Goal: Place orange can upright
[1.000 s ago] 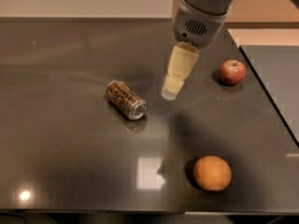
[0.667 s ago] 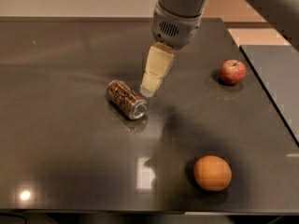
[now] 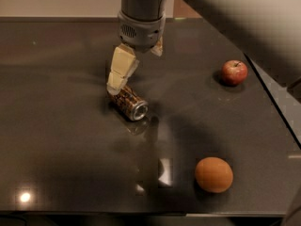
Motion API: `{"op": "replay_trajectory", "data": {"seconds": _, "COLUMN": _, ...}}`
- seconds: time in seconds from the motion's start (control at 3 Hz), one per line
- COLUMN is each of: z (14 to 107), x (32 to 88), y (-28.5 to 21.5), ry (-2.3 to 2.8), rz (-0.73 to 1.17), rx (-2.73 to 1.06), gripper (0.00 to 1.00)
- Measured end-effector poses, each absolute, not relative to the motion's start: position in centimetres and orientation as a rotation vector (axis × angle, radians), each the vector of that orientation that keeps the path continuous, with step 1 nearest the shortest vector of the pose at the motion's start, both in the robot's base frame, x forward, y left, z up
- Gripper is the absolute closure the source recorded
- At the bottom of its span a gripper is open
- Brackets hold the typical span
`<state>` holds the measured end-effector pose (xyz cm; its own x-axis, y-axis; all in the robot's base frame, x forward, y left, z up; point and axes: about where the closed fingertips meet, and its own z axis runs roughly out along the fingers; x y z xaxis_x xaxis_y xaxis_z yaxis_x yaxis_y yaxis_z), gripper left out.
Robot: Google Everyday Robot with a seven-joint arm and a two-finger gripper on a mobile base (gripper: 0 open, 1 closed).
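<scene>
The gripper [image 3: 135, 69], spread wide, hovers at the lying can [image 3: 130, 103]'s 11 o'clock end. It should straddle the sides, then pinch.

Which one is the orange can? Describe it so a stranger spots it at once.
On the dark table, look left of centre, just below the gripper. The orange can lies on its side: a patterned brown cylinder with a silver end, unlike the round apple and orange fruit.
</scene>
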<state>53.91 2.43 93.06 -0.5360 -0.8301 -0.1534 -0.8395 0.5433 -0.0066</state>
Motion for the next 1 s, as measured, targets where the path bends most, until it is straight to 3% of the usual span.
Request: {"op": "replay_trajectory", "data": {"seconds": 1.0, "z": 89.7, "x": 53.3, "y": 7.9, "ry": 2.773, "rz": 0.133, "rx": -1.343, "gripper": 0.0}}
